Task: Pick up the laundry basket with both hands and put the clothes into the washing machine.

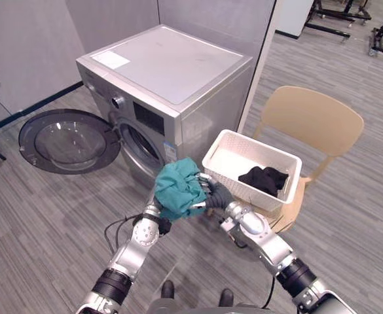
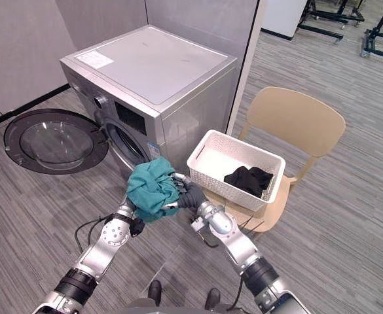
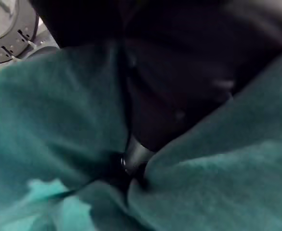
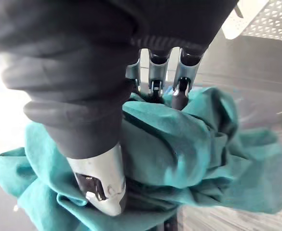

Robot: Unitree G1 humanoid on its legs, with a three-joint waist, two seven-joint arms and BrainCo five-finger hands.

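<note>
**Right-to-left handover of a garment near the open drum**

The teal garment (image 1: 178, 186) is bunched into a ball and held off the floor between the two hands, just in front of the washing machine (image 1: 171, 72). The round door (image 1: 70, 140) is swung fully aside, and the drum opening (image 1: 139, 149) is exposed. The right hand (image 1: 216, 193) is opening to let go of the cloth. Its wrist view shows the fingers (image 4: 179, 91) sunk into the folds and the thumb (image 4: 100, 187) pressed against the bundle from the opposite side. The left hand (image 1: 156, 214) meets the bundle from below and is buried in fabric, so its grasp cannot be read. The white basket (image 1: 270, 199) rests on the seat of a tan chair (image 1: 315, 118), and a black garment (image 1: 264, 178) lies in it.

The step in hand appears to be a handover before loading. To do it well, the left hand should close on the cloth while the right lets go and draws away. The bundle should go well past the rim of the opening before the left hand lets go, so no loose edge hangs over the sill. The black garment has yet to be loaded.
</note>
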